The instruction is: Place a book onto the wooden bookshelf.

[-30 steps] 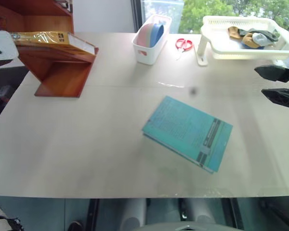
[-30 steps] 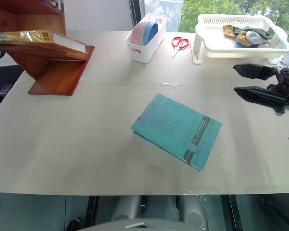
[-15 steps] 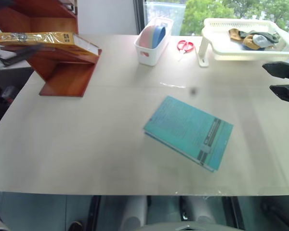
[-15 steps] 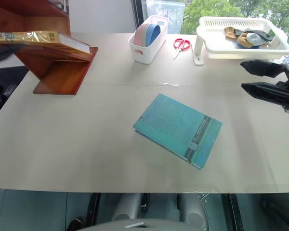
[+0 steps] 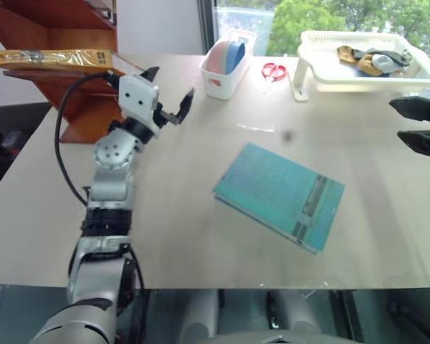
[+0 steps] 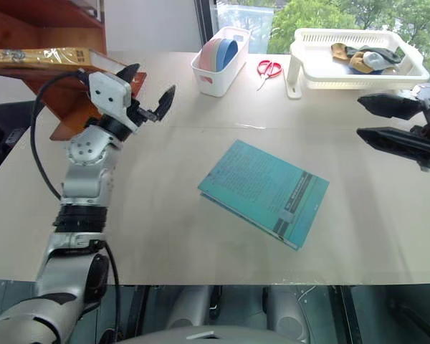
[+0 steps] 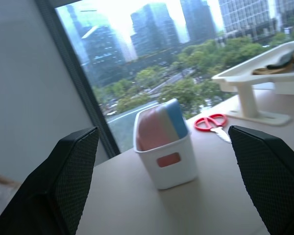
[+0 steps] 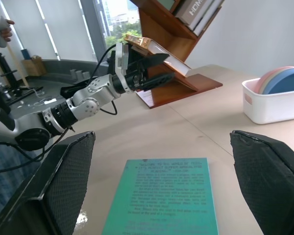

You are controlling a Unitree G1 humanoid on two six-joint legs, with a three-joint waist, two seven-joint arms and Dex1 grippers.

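The yellow-orange book (image 5: 50, 59) lies flat on a slanted board of the reddish-brown wooden bookshelf (image 5: 72, 107) at the table's far left corner. My left gripper (image 5: 168, 89) hovers open and empty above the table just right of the shelf, clear of the book. In the left wrist view its fingers (image 7: 73, 176) stand wide apart. At the right edge of the table my right gripper (image 6: 359, 117) hangs open with nothing between its fingers. The right wrist view shows the book (image 8: 157, 49) on the bookshelf (image 8: 179, 83) behind my left arm.
A thinner teal book (image 5: 281, 195) lies flat mid-table. Along the far edge stand a white bin (image 5: 228, 61) of pink and blue plates, red scissors (image 5: 274, 68) and a white tray (image 5: 365, 75) holding cloths. A person's hand (image 8: 2, 29) shows far off.
My left arm has swung in from the left edge, down over the table beside the shelf, its wrist rolling. The book stays on the shelf. The right gripper has kept still.
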